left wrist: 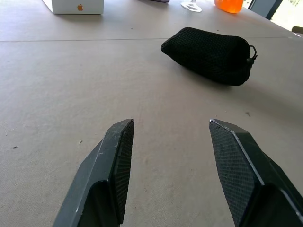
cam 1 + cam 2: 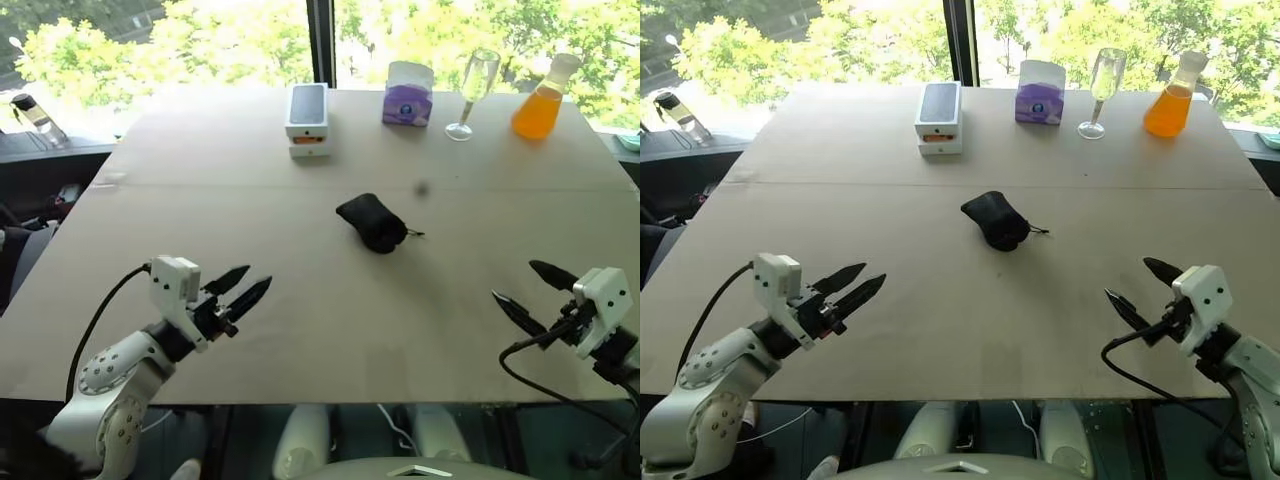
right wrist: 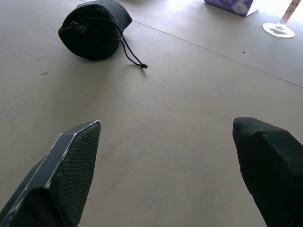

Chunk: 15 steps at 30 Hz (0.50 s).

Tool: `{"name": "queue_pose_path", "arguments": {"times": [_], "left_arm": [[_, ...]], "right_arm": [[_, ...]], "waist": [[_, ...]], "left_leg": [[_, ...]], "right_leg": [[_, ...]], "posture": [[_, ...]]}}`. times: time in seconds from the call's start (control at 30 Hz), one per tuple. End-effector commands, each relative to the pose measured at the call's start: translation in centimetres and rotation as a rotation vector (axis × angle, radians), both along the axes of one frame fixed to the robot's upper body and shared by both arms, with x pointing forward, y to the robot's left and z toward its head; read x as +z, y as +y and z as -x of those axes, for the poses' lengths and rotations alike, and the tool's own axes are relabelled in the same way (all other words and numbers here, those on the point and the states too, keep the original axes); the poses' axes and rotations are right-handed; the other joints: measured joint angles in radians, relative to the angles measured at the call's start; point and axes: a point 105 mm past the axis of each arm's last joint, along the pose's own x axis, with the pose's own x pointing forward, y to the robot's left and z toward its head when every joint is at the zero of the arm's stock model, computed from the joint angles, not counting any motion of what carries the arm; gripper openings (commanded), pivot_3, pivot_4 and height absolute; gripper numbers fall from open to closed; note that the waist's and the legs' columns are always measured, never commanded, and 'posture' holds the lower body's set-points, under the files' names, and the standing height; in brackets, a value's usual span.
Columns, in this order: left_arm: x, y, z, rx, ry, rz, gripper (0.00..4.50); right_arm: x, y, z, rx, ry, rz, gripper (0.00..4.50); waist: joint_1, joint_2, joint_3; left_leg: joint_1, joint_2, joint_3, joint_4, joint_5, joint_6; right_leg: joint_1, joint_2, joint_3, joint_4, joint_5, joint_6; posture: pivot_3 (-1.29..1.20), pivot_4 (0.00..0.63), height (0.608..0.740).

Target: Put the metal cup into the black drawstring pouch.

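I see the black drawstring pouch [image 2: 373, 222] lying full and pulled shut in the middle of the desk [image 2: 200, 180]. I think the metal cup is already inside. My left pincer [image 2: 243, 288] and right pincer [image 2: 527, 291] are both released, holding nothing.

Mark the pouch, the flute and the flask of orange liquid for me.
pouch [image 2: 372, 222], left eye view, middle of its black fabric body.
flute [image 2: 479, 75], left eye view, on its clear bowl.
flask [image 2: 538, 112], left eye view, on the orange liquid.
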Motion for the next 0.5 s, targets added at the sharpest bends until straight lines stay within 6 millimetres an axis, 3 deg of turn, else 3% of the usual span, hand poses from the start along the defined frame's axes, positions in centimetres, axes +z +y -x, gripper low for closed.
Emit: {"name": "queue_pose_path", "arguments": {"times": [0.03,0.13,0.27,0.3,0.5], "left_arm": [[1.4,0.2,0.1,0.014,-0.069,-0.010,2.57],[1.8,-0.2,0.5,-0.032,-0.068,0.028,2.57],[1.8,0.2,0.6,-0.021,-0.082,-0.044,3.79],[1.7,0.5,0.5,0.001,-0.087,-0.065,4.30],[1.6,0.8,0.4,0.034,-0.088,-0.056,4.41]], "right_arm": [[0.9,-0.4,-0.2,0.017,-0.044,0.023,4.44],[1.1,-0.6,-0.5,0.013,-0.049,0.025,4.44],[0.8,-0.6,-0.5,0.020,-0.042,0.029,4.50],[0.8,-0.6,-0.5,0.020,-0.042,0.031,4.50],[1.0,-0.7,-0.8,0.020,-0.047,0.036,4.50]], "waist": [[0.000,0.000,0.000],[-0.001,0.000,0.000],[0.000,0.000,0.000],[0.000,0.000,0.000],[-0.001,0.000,0.000]], "left_leg": [[0.000,0.000,0.000,0.000,0.000,0.000],[-0.001,0.000,0.000,-0.001,0.000,0.000],[-0.001,0.000,0.000,-0.001,0.000,0.000],[-0.001,0.000,0.000,-0.001,0.000,0.000],[-0.001,0.000,0.001,-0.001,0.000,0.000]], "right_leg": [[0.000,0.000,0.000,0.000,0.001,-0.002],[0.000,0.000,0.000,0.000,0.001,-0.002],[-0.001,0.000,0.000,-0.001,0.001,-0.002],[-0.001,0.000,0.000,-0.001,0.001,-0.002],[-0.001,0.000,0.001,-0.001,0.001,-0.002]], "posture": [[0.00,0.150,0.737],[0.00,0.150,0.737],[0.00,0.150,0.737],[0.00,0.150,0.737],[0.00,0.150,0.737]]}}
